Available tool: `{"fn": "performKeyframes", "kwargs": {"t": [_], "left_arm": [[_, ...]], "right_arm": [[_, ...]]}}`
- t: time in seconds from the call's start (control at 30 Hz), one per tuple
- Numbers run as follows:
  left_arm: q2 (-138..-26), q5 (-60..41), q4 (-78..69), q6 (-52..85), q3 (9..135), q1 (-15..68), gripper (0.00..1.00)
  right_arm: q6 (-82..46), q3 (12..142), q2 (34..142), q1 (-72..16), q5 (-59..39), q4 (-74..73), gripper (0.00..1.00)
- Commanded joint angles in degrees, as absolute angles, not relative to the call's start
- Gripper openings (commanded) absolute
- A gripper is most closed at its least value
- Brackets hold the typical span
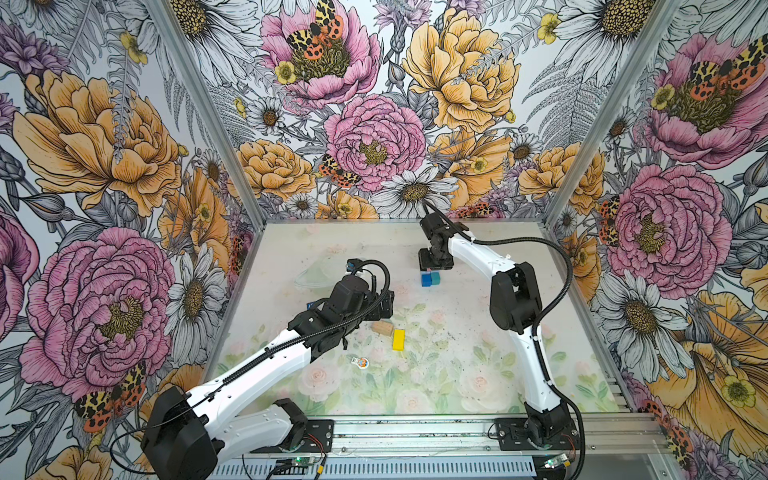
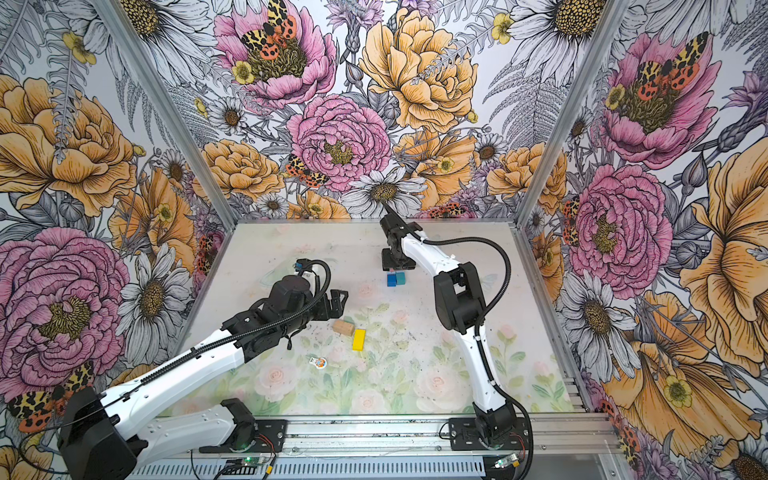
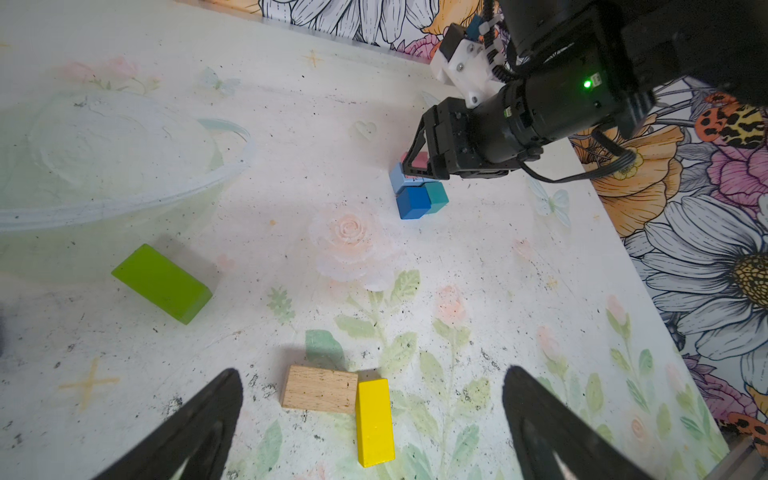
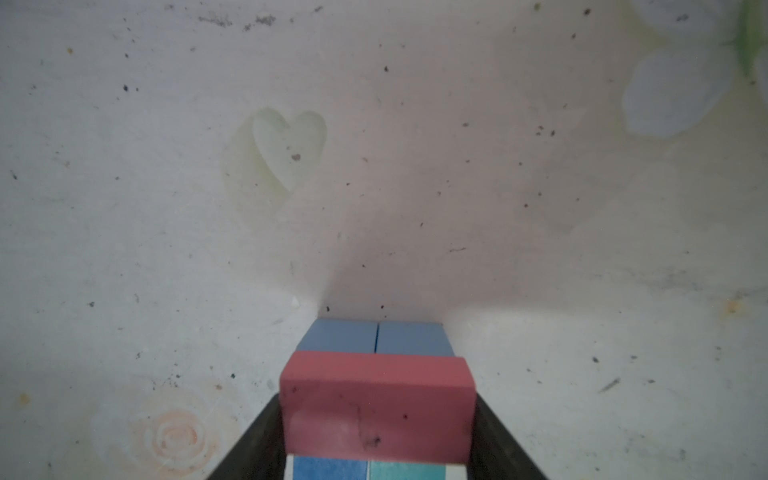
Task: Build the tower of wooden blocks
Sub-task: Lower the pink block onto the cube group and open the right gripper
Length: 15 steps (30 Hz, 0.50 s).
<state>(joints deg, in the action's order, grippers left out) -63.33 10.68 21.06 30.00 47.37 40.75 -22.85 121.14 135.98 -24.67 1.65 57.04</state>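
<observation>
Two jaws of the right gripper [image 4: 376, 419] clamp the pink brick [image 4: 376, 399] by its ends, long axis crosswise, directly over the blue cubes [image 3: 417, 195], far centre. Left gripper [image 3: 374, 399] gapes empty near the yellow brick [image 3: 374, 419].

Around a dark blue cube [image 3: 411, 203] cluster a teal cube [image 3: 437, 196], two light blue cubes [image 4: 374, 337] and a pink brick [image 4: 376, 405], while nearer lie a yellow brick [image 3: 374, 422], a bare-wood brick [image 3: 319, 389] and a lime-green brick [image 3: 162, 283] on the pale, faded-floral worktop [image 3: 478, 266].
</observation>
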Motion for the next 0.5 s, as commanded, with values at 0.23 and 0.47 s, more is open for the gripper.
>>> {"fn": "performKeyframes", "kwargs": {"t": [0.23, 0.47], "left_arm": [[-62.15, 11.60, 20.04, 29.57, 48.38, 40.52, 0.99], [-62.27, 11.60, 20.08, 29.61, 48.43, 40.50, 0.99]], "right_arm": [[-23.01, 123.13, 137.37, -24.52, 1.23, 57.04, 0.50], [-22.94, 123.16, 137.48, -24.68, 1.13, 57.13, 0.52]]}}
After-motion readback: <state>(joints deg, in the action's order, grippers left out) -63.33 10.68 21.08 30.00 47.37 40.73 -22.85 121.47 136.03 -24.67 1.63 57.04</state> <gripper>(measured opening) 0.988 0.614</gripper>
